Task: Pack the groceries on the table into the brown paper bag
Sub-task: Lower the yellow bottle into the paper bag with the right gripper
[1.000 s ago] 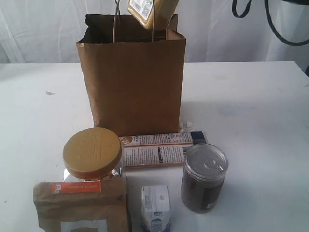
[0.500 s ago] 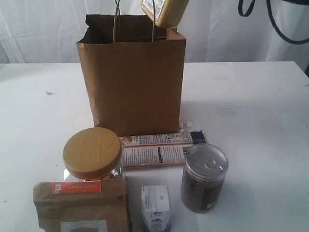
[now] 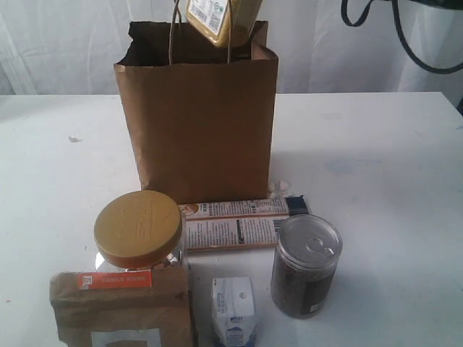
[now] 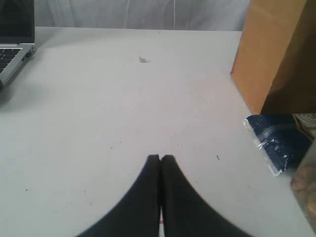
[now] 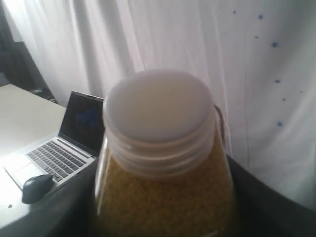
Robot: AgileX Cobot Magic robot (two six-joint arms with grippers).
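The yellow-filled, white-capped bottle [image 3: 217, 18] hangs tilted just above the open mouth of the brown paper bag [image 3: 199, 123]. In the right wrist view the bottle [image 5: 163, 163] fills the frame, with my right gripper [image 5: 163, 222] shut on its body and dark fingers [image 5: 44, 207] on both sides. On the table [image 3: 376, 159] in front of the bag lie the navy-orange packet [image 3: 239, 223], the yellow-lidded jar [image 3: 137, 230], the dark can [image 3: 306, 266], the white carton [image 3: 233, 311] and the brown pouch [image 3: 119, 307]. My left gripper [image 4: 160, 158] is shut and empty over bare tabletop, left of the bag [image 4: 271, 54].
A laptop [image 4: 15, 39] sits at the table's far left edge; the right wrist view also shows the laptop [image 5: 64, 148] with a dark mouse [image 5: 35, 187] beside it. Black cables [image 3: 405, 29] hang at the upper right. A white curtain closes off the back.
The bottle swung up and to the right, then came back left and slightly lower over the bag's mouth. The left gripper stayed still and the items on the table did not move.
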